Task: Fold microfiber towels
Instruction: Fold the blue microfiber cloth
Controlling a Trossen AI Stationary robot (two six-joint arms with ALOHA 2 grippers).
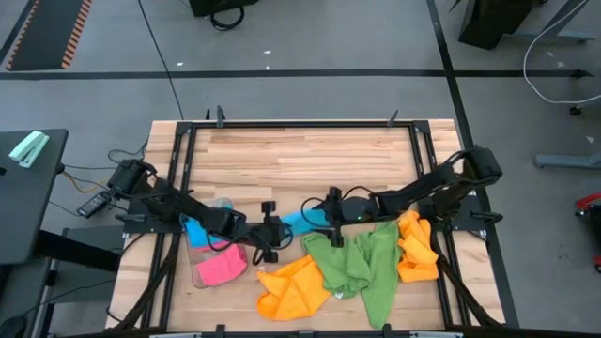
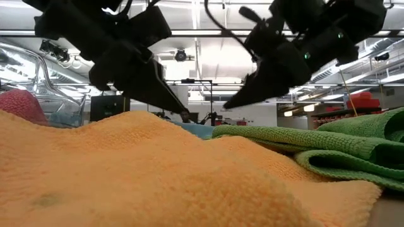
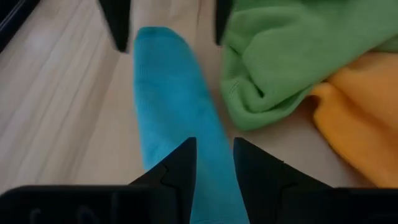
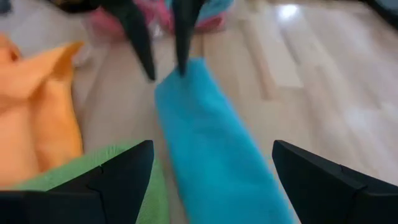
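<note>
While loosely straddled, blue towel [image 3: 171,118] between end effectors.

Even, bright overhead light in the high view, soft short shadows under both arms on the pale wooden tabletop [image 1: 300,155]. Low view: ceiling strip lights glare at upper right, arms backlit to near silhouettes; the fuzzy orange microfiber towel [image 2: 145,176] filling the lower frame is soft up close. Right wrist view blurred overall, white glare patch on wood at top right. Left wrist view sharper, dark fingers [image 3: 180,165] at bottom slightly soft
</note>
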